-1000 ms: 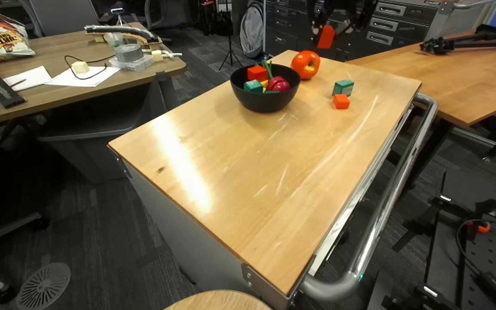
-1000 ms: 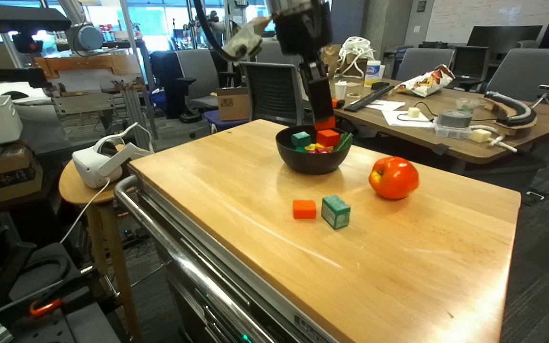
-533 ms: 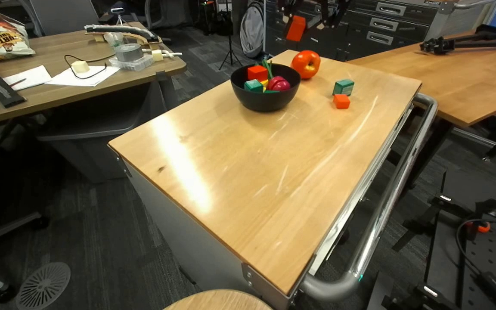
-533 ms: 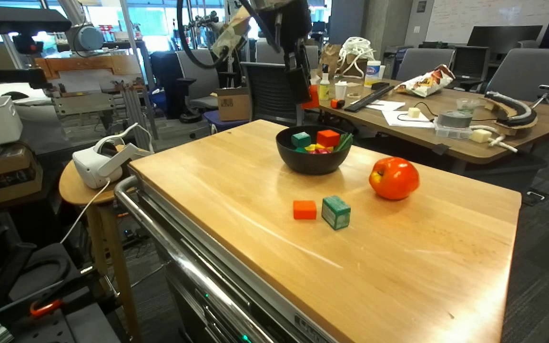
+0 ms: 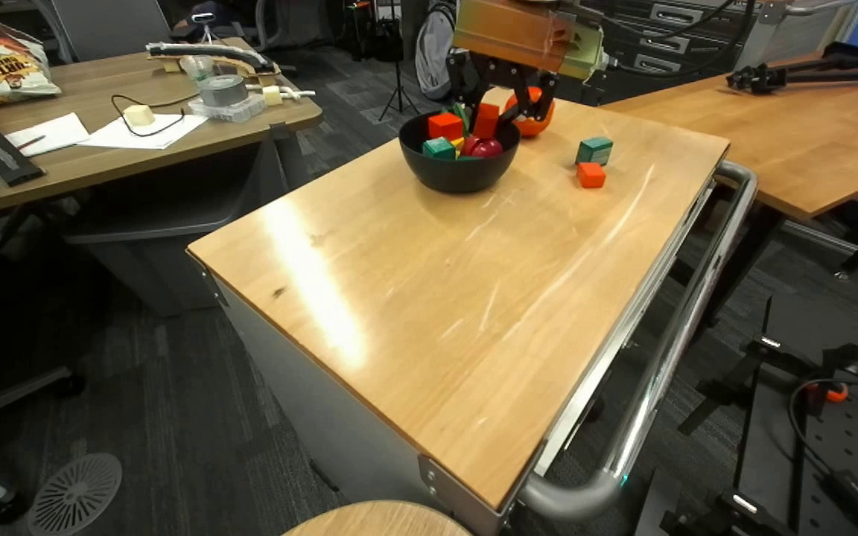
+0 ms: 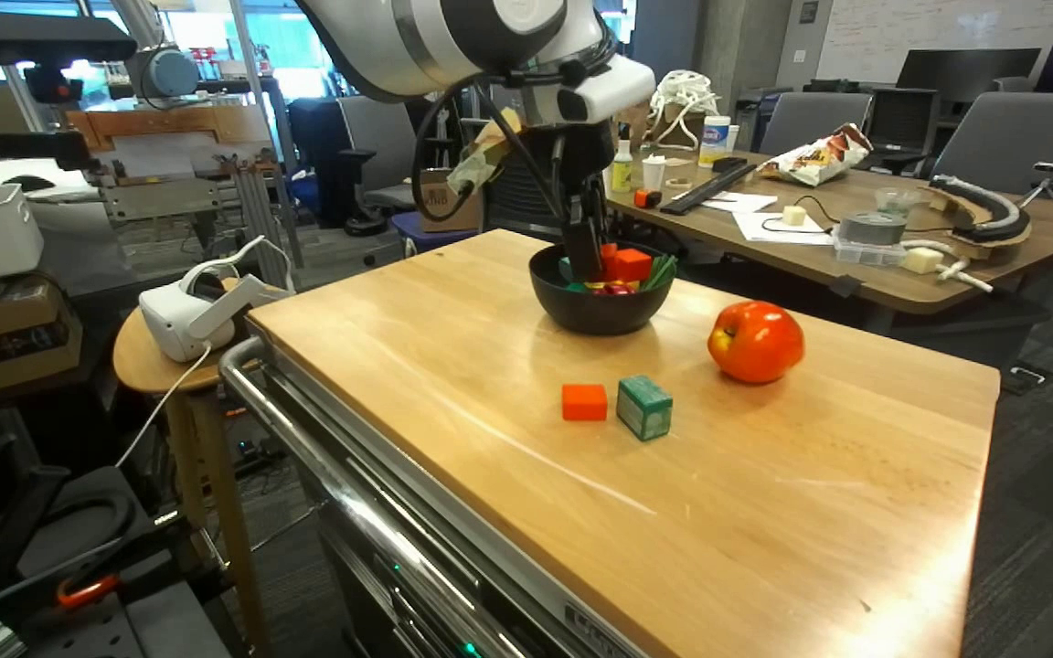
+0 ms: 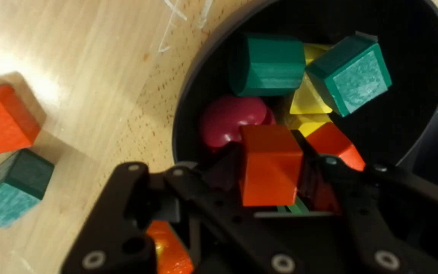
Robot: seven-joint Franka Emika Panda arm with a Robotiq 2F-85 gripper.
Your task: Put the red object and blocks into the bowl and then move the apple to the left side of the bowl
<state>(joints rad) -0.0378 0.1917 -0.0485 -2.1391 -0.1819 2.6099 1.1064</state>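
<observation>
While a glossy, rounded, dark pink-red fruit (image 7: 228, 114) is being cradled inside the black bowl (image 5: 459, 176), it is being partly masked in the wrist view by a boxy red-orange block (image 7: 270, 179). This block is being pinched above the bowl's contents by the part-closed claw (image 7: 268, 152). Beside the fruit, green blocks (image 7: 270, 66), yellow blocks (image 7: 308, 99) and a second red-orange block (image 7: 335, 142) are being held. Outside, a green block (image 6: 644, 408), a third red-orange block (image 6: 584, 402) and a yellow-patched apple (image 6: 760, 343) are being borne by the table (image 6: 764, 512).
</observation>
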